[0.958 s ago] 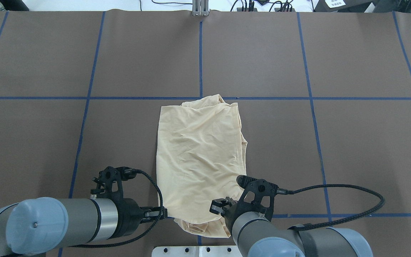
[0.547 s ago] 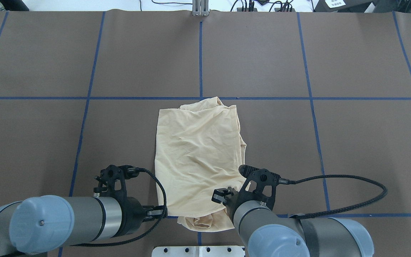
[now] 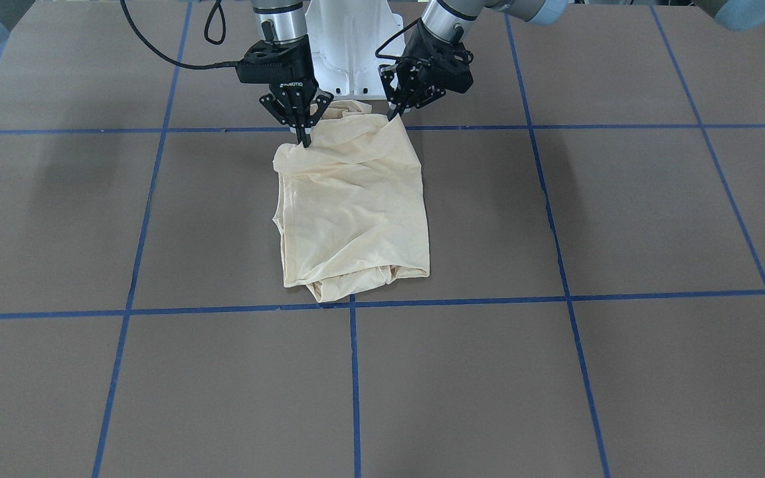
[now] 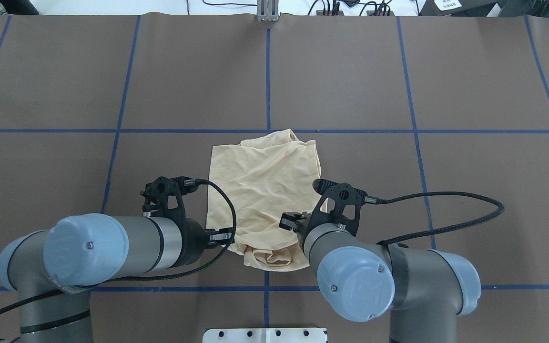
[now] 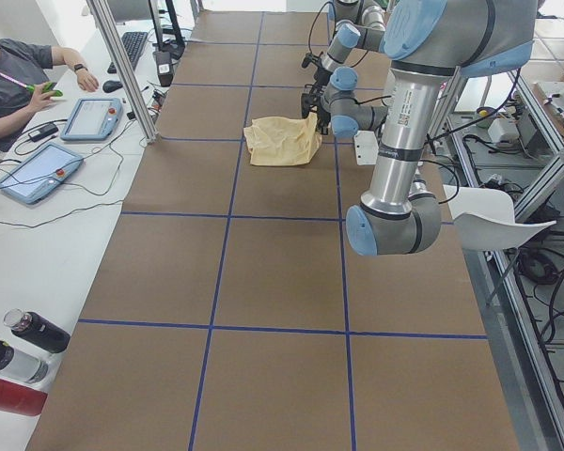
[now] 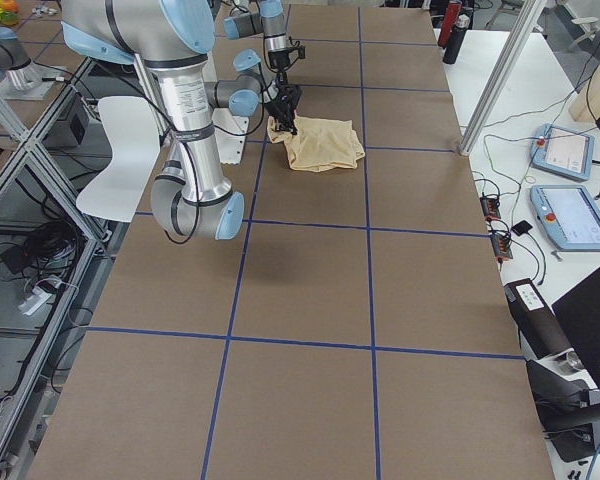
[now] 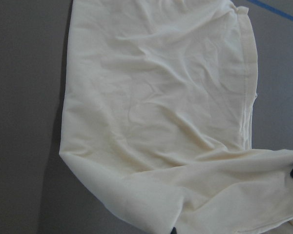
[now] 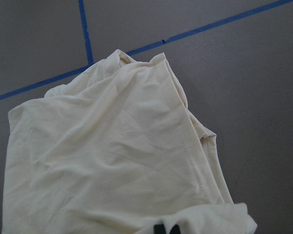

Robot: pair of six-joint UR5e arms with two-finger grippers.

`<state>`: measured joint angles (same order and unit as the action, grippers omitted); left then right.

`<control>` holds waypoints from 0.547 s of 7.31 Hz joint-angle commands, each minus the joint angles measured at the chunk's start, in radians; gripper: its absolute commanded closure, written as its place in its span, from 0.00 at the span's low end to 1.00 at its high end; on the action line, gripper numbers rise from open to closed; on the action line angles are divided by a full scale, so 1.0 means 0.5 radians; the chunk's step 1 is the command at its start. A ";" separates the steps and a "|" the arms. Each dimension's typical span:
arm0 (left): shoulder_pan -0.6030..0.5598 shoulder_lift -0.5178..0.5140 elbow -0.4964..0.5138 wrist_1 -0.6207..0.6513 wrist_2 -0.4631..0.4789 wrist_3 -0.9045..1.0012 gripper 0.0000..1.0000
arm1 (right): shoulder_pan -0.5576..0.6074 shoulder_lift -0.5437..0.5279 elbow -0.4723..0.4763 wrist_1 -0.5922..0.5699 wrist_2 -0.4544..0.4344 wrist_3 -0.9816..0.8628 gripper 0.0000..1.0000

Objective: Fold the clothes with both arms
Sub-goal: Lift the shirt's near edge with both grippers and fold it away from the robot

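My left pincer (image 3: 392,114) and right pincer (image 3: 304,137) each pinch the shirt (image 4: 262,181) at its robot-side edge (held up, bunched); the rest lies folded on the desk (image 4: 398,190), near its middle.

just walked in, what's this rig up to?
Both arms are mid-fold on a pale cream T-shirt. The right gripper and the left gripper each have their jaws pinched shut on a corner of the shirt's edge nearest the robot, holding it raised off the brown table. The rest of the shirt lies flat in a rough rectangle, its far end by a blue tape line. The fold-over is not yet laid down.
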<state>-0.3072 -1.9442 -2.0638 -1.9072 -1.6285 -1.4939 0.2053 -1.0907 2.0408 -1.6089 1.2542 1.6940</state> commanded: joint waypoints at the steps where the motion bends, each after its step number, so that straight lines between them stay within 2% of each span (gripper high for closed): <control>1: -0.152 -0.023 0.023 0.035 -0.004 0.134 1.00 | 0.141 0.107 -0.111 0.006 0.035 -0.080 1.00; 2: -0.213 -0.060 0.087 0.038 -0.013 0.159 1.00 | 0.196 0.165 -0.209 0.015 0.044 -0.102 1.00; 4: -0.348 -0.185 0.338 0.032 -0.026 0.254 1.00 | 0.298 0.257 -0.347 0.021 0.099 -0.160 1.00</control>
<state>-0.4415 -2.0026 -1.9622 -1.8902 -1.6382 -1.3997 0.3231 -0.9909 1.9100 -1.6007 1.2855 1.6293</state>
